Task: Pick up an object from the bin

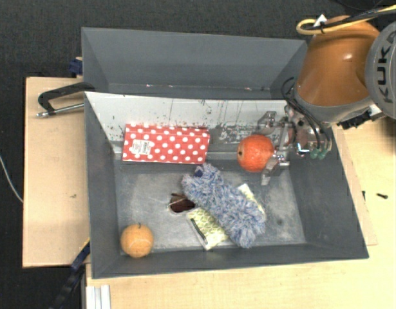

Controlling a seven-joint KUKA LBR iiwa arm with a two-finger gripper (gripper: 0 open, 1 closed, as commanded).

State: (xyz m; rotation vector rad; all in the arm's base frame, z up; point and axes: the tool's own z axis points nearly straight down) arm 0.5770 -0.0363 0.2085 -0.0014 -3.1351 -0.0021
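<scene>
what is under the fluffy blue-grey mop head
A pale yellow-green packet pokes out below the mop head, a pale edge at its right; what joins them is covered.

My arm (386, 63) — orange cover (336, 63) at the wrist, in from the right — gripper (275, 161) pointing down and left.

A ball (255, 154) sits just left of the gripper (279, 156). Farther left lies a box (165, 145). In front, a cloth (223, 205) lies on a packet (208, 229). A second ball (137, 240) sits far left.
</scene>
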